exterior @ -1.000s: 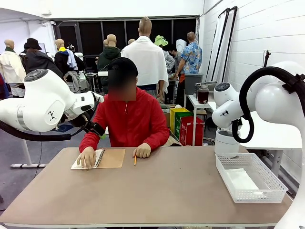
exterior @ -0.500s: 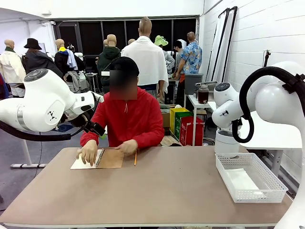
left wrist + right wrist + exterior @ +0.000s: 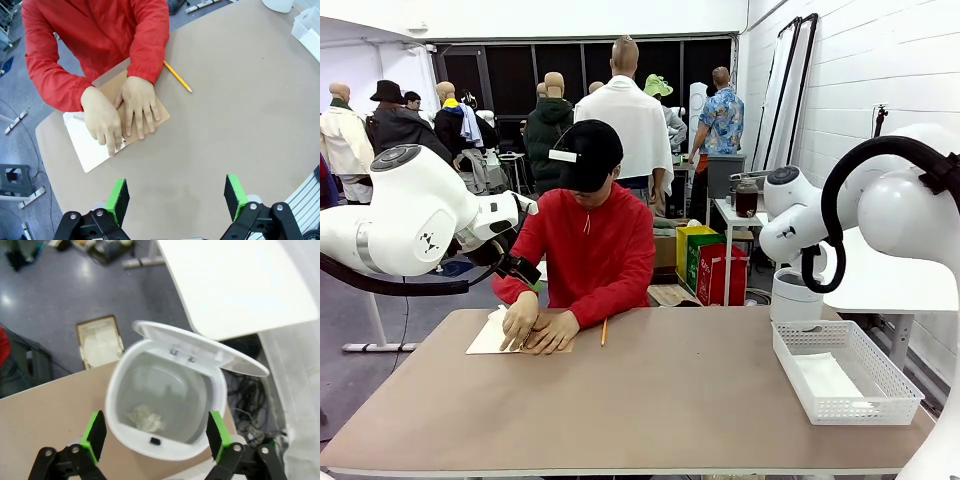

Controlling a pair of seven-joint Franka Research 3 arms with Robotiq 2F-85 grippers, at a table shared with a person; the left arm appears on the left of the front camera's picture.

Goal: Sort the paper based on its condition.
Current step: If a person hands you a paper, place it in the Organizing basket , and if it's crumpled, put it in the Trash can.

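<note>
Left claw: jaws wide, empty; I hover it over the table
Right claw: wide, empty; above open bin
Paper: wrinkled wad in bin; flat sheet in basket, four o'clock; page under person's hands, ten o'clock
Progress: I judge two sorted; that page pending

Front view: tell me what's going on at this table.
The person presses both hands on an open notebook at the table's far left, a pencil beside it. Both pincers are open and empty: the left pincer hovers over the table, the right pincer over an open bin holding crumpled paper. A flat sheet lies in the mesh basket.
</note>
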